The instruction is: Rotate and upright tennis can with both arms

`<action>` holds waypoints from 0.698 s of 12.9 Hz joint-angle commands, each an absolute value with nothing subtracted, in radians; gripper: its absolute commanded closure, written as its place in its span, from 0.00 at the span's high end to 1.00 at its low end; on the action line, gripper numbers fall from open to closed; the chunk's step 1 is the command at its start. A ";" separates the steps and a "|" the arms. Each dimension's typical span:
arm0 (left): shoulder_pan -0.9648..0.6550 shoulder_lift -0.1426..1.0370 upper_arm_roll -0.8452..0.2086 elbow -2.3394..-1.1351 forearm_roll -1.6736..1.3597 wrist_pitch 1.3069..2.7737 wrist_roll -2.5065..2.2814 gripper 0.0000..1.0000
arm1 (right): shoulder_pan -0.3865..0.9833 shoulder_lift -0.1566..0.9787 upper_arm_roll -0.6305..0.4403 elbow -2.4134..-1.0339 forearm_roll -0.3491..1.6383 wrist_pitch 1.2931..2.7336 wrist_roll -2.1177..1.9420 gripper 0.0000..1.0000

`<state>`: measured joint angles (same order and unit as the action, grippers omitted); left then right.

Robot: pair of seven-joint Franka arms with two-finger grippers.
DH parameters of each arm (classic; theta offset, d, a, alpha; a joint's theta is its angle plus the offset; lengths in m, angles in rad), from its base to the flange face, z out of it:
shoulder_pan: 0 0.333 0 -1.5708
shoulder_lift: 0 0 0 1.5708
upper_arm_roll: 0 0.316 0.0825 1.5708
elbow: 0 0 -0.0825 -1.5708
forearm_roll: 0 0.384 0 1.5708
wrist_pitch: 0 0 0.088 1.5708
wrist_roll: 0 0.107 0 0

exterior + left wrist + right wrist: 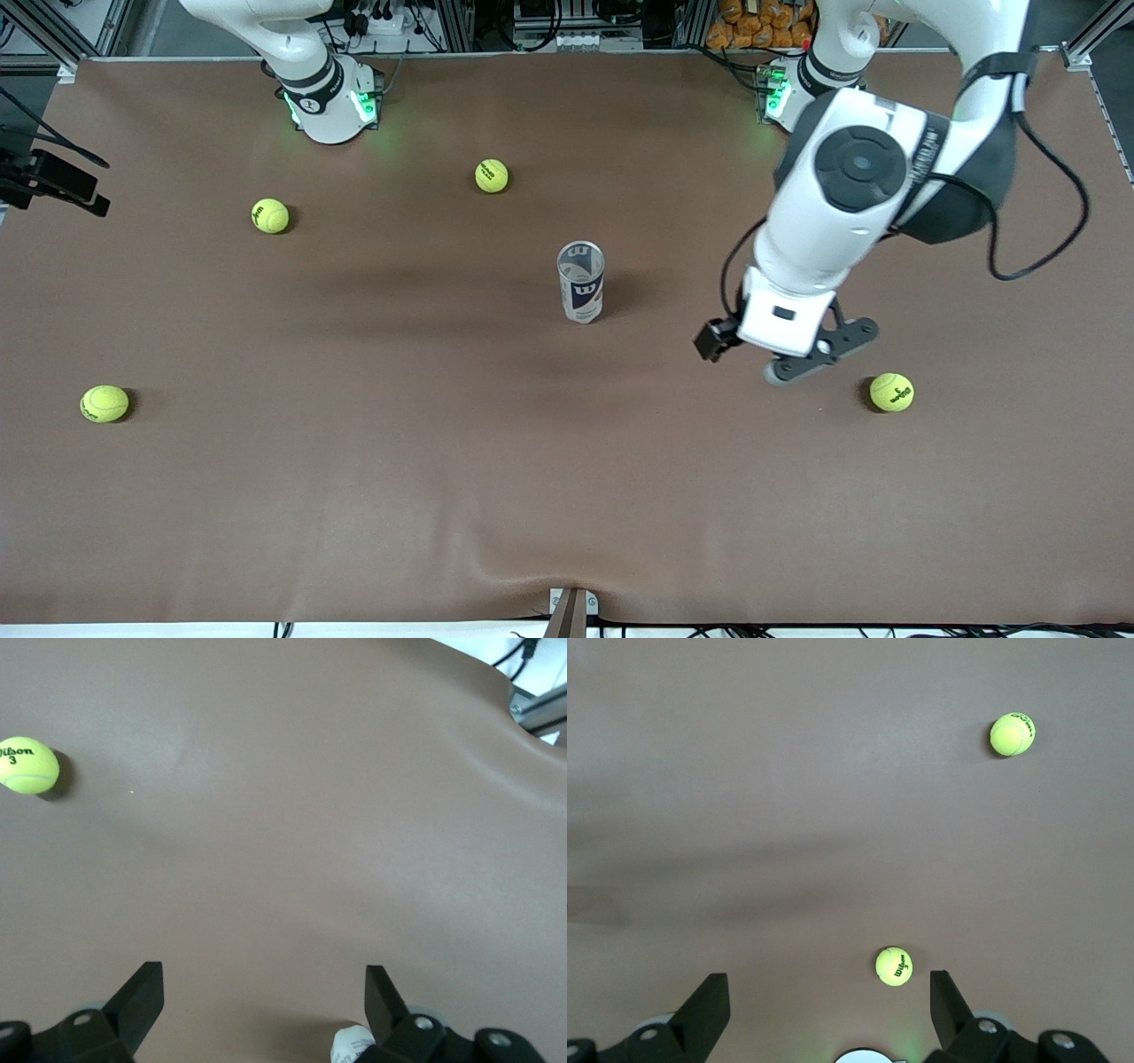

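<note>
The tennis can stands upright on the brown table near its middle, its dark navy band with the white W facing the front camera. My left gripper is open and empty, in the air over bare table between the can and a ball toward the left arm's end; its jaws stand wide apart in the left wrist view. My right gripper is open and empty, high over the table near its own base, and is at the left edge of the front view. The can shows only in the left wrist view, at its bottom edge.
Several yellow-green tennis balls lie about: one beside the left gripper, two nearer the right arm's base, one toward the right arm's end. The mat has shallow wrinkles.
</note>
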<state>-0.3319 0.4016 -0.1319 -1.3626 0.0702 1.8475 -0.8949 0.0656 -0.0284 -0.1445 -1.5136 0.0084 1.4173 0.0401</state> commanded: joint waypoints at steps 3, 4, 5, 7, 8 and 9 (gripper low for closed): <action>-0.054 0.322 -0.345 -1.379 0.074 1.777 -0.777 1.00 | 0.077 -0.035 -0.150 -1.522 0.002 1.425 0.032 1.00; -0.025 0.301 -0.347 -1.381 0.072 1.747 -0.709 1.00 | 0.077 -0.035 -0.150 -1.522 0.003 1.425 0.032 1.00; 0.000 0.289 -0.347 -1.379 0.072 1.734 -0.654 1.00 | 0.077 -0.035 -0.150 -1.522 0.003 1.425 0.032 1.00; 0.018 0.258 -0.336 -1.379 0.071 1.720 -0.601 1.00 | 0.077 -0.035 -0.150 -1.522 0.002 1.425 0.032 1.00; 0.017 0.235 -0.325 -1.381 0.072 1.700 -0.600 1.00 | 0.077 -0.035 -0.150 -1.522 0.003 1.427 0.032 1.00; 0.015 0.213 -0.299 -1.381 0.072 1.672 -0.595 1.00 | 0.077 -0.035 -0.150 -1.522 0.002 1.427 0.032 1.00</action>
